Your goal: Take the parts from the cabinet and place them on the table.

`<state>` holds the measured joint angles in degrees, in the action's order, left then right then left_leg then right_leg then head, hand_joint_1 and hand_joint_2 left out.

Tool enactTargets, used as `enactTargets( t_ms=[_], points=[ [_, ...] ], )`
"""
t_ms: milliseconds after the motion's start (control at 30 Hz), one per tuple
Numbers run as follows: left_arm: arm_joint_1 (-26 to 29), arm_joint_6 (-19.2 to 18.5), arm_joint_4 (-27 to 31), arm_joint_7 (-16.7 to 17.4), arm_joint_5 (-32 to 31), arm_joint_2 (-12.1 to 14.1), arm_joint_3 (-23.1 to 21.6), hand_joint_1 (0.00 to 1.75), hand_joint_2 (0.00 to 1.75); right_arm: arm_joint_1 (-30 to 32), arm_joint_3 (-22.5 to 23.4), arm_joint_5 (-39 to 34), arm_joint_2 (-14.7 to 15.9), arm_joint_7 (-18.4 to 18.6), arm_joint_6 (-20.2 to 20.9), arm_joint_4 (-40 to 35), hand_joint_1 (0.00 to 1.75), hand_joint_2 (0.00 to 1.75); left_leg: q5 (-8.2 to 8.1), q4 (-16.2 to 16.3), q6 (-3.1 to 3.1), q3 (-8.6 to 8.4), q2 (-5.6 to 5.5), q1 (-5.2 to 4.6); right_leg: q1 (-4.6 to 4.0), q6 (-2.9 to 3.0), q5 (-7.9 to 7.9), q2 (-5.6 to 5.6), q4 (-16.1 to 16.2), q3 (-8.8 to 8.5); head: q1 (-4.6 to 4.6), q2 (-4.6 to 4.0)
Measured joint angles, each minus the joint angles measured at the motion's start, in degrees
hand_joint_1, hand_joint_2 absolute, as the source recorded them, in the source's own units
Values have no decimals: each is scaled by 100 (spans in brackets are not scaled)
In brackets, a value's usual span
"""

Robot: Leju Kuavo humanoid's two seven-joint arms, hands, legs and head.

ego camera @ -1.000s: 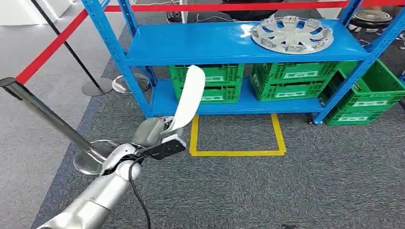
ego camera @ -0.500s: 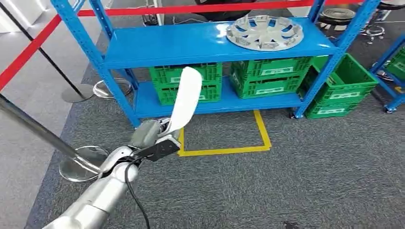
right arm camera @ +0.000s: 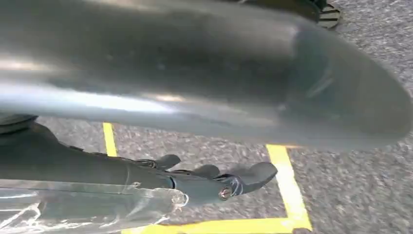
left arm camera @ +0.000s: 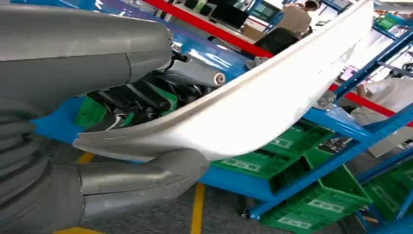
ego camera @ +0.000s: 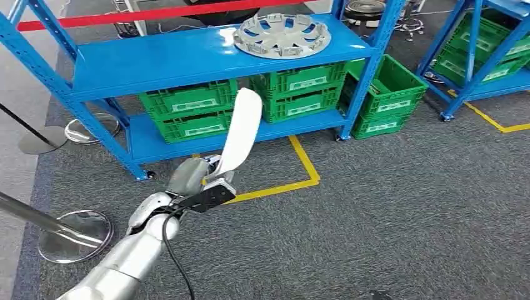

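Observation:
My left hand point(ego camera: 197, 178) grips the lower end of a long, curved white part point(ego camera: 240, 131), which stands nearly upright in front of the blue cabinet point(ego camera: 156, 57). The left wrist view shows the white part point(left arm camera: 272, 97) lying across my left hand point(left arm camera: 136, 112), thumb under it and dark fingers over it. A silver wheel cover point(ego camera: 281, 36) lies on the cabinet's upper shelf. My right hand point(right arm camera: 214, 183) hangs over grey carpet, its dark fingers stretched out and holding nothing.
Green crates point(ego camera: 187, 109) sit on the cabinet's lower shelf, and two more point(ego camera: 384, 94), stacked, stand on the floor beside it. A yellow tape outline point(ego camera: 306, 169) marks the carpet. A stanchion base point(ego camera: 75, 234) is at the left. A second blue rack point(ego camera: 475, 37) stands at the right.
The whole picture has slid left, so the camera has turned right. A second rack has come into sight. My left hand keeps the same hold on the white part.

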<state>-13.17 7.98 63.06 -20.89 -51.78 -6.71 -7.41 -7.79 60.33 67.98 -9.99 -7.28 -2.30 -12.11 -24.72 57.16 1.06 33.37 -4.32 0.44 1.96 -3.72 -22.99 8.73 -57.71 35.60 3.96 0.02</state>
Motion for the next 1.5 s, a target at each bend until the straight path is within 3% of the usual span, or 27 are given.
enactTargets(
  t_ms=[33, 100, 133, 200, 233, 300, 333, 367, 400, 533, 600, 633, 667, 733, 833, 867, 900, 1033, 1100, 1133, 1200, 1233, 1267, 1333, 1367, 1400, 1500],
  points=[
    [-17, 0, 2, 9, 0, -13, 2, 175, 175, 21, 0, -2, 2, 0, 0, 0, 0, 0, 45, -81, -70, -10, 116, 29, -1, -48, 21, 79, 11, 51, 7, 0],
    [-31, -4, 13, 13, -2, -24, 4, 175, 175, 12, 2, -2, 0, 0, 0, 0, 0, 0, 69, -105, -150, -9, 270, 15, -71, -29, -315, -559, -419, 257, -55, 0],
    [-19, -7, 13, 17, -6, -20, 4, 175, 175, -12, 0, -2, 0, 0, 0, 0, 0, 0, 65, -104, -157, -9, 360, -5, -79, -43, -551, -725, -872, 455, -76, 0],
    [11, -11, 13, 44, -33, -2, 9, 175, 175, -27, 0, -4, 0, 0, 0, 0, 0, 0, 59, -101, -174, -4, 554, -37, -78, -53, -881, -821, -1710, 810, -74, 0],
    [12, -18, 13, 72, -46, -2, 9, 175, 175, -8, 0, -7, -2, 0, 0, 0, 0, 0, 59, -100, -174, -3, 646, -41, -77, -60, -869, -830, -1814, 824, -72, 0],
    [8, -17, 13, 94, -61, -4, 9, 175, 175, 2, 2, -18, -2, 2, -2, 0, 0, 0, 55, -95, -167, -6, 799, -40, -77, -62, -520, -877, -1178, 424, -74, 0],
    [5, -15, 13, 96, -74, -4, 9, 175, 175, -7, 2, -20, -2, 0, -2, -4, 0, 0, 48, -81, -157, -9, 871, -40, -78, -59, -310, -988, -650, 113, -76, 0],
    [-2, -15, 13, 101, -87, -4, 9, 175, 175, -22, 0, -22, -2, 0, -7, -9, 0, 0, 34, -52, -129, -12, 928, -46, -89, -55, -183, -1276, -152, -186, -76, 0],
    [-5, -15, 20, 107, -90, 0, 9, 175, 175, -45, 0, -22, -7, 0, -4, -9, 0, 0, 13, -21, -88, -1, 970, -99, -128, -12, -220, -1356, -79, -236, -79, 0],
    [-14, -13, 28, 114, -105, -15, 7, 175, 175, -20, 0, -22, -4, -2, -9, -13, 0, 0, 38, -39, 23, -14, 1189, -69, -140, 147, -136, -1034, -60, -136, -59, 0],
    [-16, -7, 44, 122, -113, -15, 7, 175, 175, -20, 2, -22, -4, -2, -9, -15, 0, 0, -281, 296, 100, 116, 671, -35, -83, 212, -88, -907, -45, -119, -44, 0],
    [-12, -9, 44, 122, -118, -6, 7, 175, 175, -39, 2, -22, -4, -2, -9, -17, 0, 0, -516, 716, 116, 294, 550, -34, -70, 227, -77, -844, -45, -104, -20, 0],
    [4, -9, 44, 127, -120, 4, 7, 175, 175, -43, 0, -22, -9, -2, -7, -17, 0, 0, -754, 1235, 129, 532, 503, -33, -69, 235, -66, -763, -45, -84, -7, 0],
    [28, -9, 44, 129, -120, 11, 9, 175, 175, -24, 2, -22, -15, -2, -7, -17, 0, 0, -887, 1788, 126, 810, 484, -32, -69, 223, -41, -600, -46, -57, 2, 0],
    [28, -7, 44, 129, -120, 13, 7, 175, 175, -13, 2, -20, -17, -2, -9, -20, 0, 0, -265, 919, 89, 371, 397, -18, -53, 180, -12, -337, -47, -51, 0, 0],
    [28, -7, 46, 129, -120, 15, 11, 175, 175, -19, 2, -17, -20, -2, -9, -20, 0, 0, -34, 390, 85, 97, 158, 9, -37, 157, 0, -249, -47, -48, 2, 0],
    [31, -7, 46, 129, -120, 20, 13, 175, 175, -27, 0, -15, -20, -2, -9, -20, 0, 0, -18, 109, 76, -24, -208, 38, -55, 111, 4, -177, -63, -11, 4, 0],
    [57, -9, 50, 129, -122, 13, 22, 175, 175, 21, 0, -13, -20, -4, -11, -20, 0, 0, -25, -37, -47, -50, 14, 20, 18, -78, 133, 111, 27, 157, 2, 0],
    [56, -7, 74, 129, -122, -2, 37, 175, 175, 28, 2, -15, -22, -2, -11, -20, 0, 0, 15, -102, -139, -68, 176, 22, -46, -82, -48, -527, -194, 253, -55, 0],
    [59, -7, 79, 129, -122, 4, 41, 175, 175, -7, 0, -15, -22, -4, -11, -20, 0, 0, 12, -101, -153, -67, 268, 7, -53, -92, -280, -708, -560, 419, -79, 0],
    [89, -9, 79, 133, -125, 13, 61, 175, 175, -44, 0, -15, -24, -4, -9, -20, 0, 0, 6, -98, -160, -66, 486, -15, -53, -107, -726, -818, -1581, 865, -72, 0],
    [96, -11, 79, 133, -125, 13, 66, 175, 175, -38, 0, -15, -26, -4, -9, -20, 0, 0, 4, -97, -160, -66, 579, -15, -52, -119, -773, -826, -1829, 962, -79, 0],
    [99, -11, 79, 133, -125, 11, 66, 175, 175, -27, 0, -15, -26, -4, -9, -20, 0, 0, 0, -96, -154, -71, 654, -15, -51, -124, -694, -834, -1772, 911, -72, 0],
    [97, -11, 79, 133, -125, 9, 66, 175, 175, -21, 0, -15, -26, -4, -9, -22, 0, 0, -21, -93, -122, -91, 817, -8, -51, -124, -258, -929, -870, 394, -72, 0],
    [94, -13, 79, 133, -125, 9, 70, 175, 175, -28, 0, -20, -26, -4, -9, -24, 0, 0, -37, -90, -94, -108, 883, -7, -53, -123, -69, -1077, -346, 89, -72, 0],
    [81, -13, 79, 133, -129, 9, 72, 175, 175, -43, 0, -22, -28, -4, -9, -24, 0, 0, -52, -71, -49, -110, 920, -46, -96, -96, -126, -1367, -90, -18, -79, 0],
    [69, -13, 79, 129, -155, 9, 76, 175, 175, -48, 0, -28, -42, -4, -11, -26, 0, 0, -50, -54, 16, -122, 1066, -81, -96, 78, -54, -1178, -135, 23, -44, 0]
  ],
)
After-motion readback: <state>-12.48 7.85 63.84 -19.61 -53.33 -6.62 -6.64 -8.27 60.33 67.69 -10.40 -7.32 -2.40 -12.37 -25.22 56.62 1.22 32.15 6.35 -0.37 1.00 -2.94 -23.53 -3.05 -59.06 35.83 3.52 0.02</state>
